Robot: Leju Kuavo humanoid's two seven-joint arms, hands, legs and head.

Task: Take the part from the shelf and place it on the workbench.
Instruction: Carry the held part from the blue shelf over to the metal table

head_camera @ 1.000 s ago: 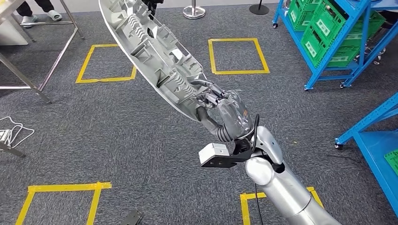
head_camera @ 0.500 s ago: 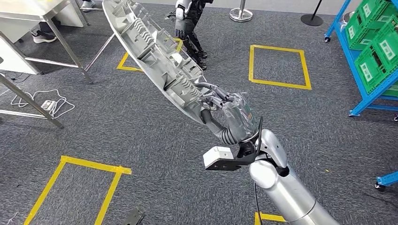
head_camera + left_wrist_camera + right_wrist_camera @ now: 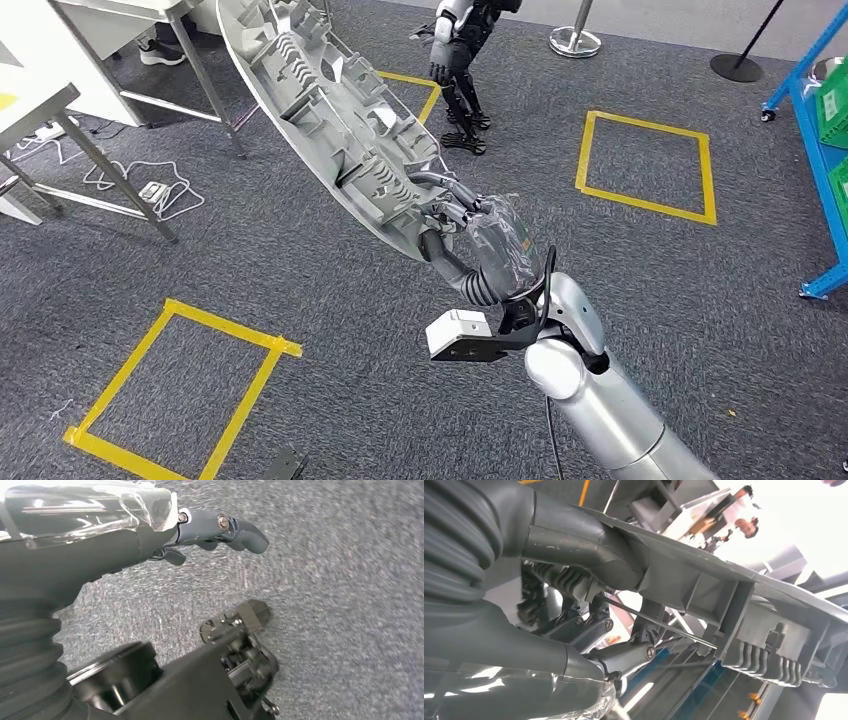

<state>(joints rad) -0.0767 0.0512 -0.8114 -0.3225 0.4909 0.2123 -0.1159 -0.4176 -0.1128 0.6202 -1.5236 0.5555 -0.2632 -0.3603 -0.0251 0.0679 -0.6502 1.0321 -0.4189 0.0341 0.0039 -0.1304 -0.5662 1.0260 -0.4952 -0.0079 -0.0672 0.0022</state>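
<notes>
The part (image 3: 320, 110) is a long grey plastic panel with ribs and clips on its inner face. My right hand (image 3: 470, 230) grips its lower end and holds it up, slanting away to the upper left above the carpet. In the right wrist view the thumb and dark fingers (image 3: 624, 657) clamp the panel's edge (image 3: 724, 595). A steel workbench (image 3: 40, 108) stands at the far left, another steel table (image 3: 190, 45) behind it. My left hand (image 3: 220, 527) hangs over the carpet, its fingers loosely apart and holding nothing.
Another humanoid robot (image 3: 462, 60) stands on the carpet beyond the part. Cables and a power strip (image 3: 150, 190) lie under the tables. Blue shelving (image 3: 825, 150) with a green crate is at the right edge. Yellow tape squares (image 3: 645, 165) mark the floor.
The whole picture has shifted: the camera turned left, the blue shelves slid off to the right and the steel tables came in at the left. My right hand's grip on the part is unchanged.
</notes>
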